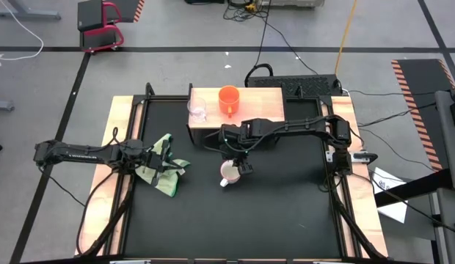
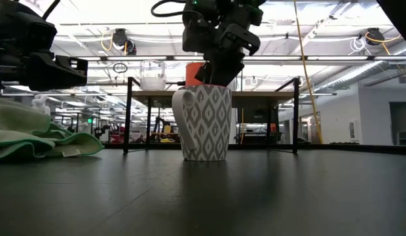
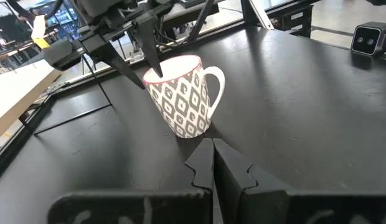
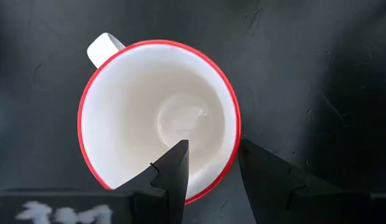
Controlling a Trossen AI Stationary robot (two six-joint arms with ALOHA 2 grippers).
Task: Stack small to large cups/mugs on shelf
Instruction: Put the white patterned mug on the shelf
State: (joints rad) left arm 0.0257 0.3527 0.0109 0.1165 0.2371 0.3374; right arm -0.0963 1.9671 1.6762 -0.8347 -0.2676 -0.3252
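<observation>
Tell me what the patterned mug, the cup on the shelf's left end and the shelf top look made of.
White mug: likely glazed ceramic, going by its glossy white inside, red rim and printed grey pattern. Small clear cup: see-through, so glass or clear plastic. Shelf: pale matte wood-look top on thin black legs, probably metal.

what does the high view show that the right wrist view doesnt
Only the high view shows the shelf carrying the glass cup and orange mug, plus the green cloth beside the shut left gripper. Only the right wrist view shows the mug's empty inside and one finger inside the rim, the other outside. Both show the white mug under the open right gripper.
</observation>
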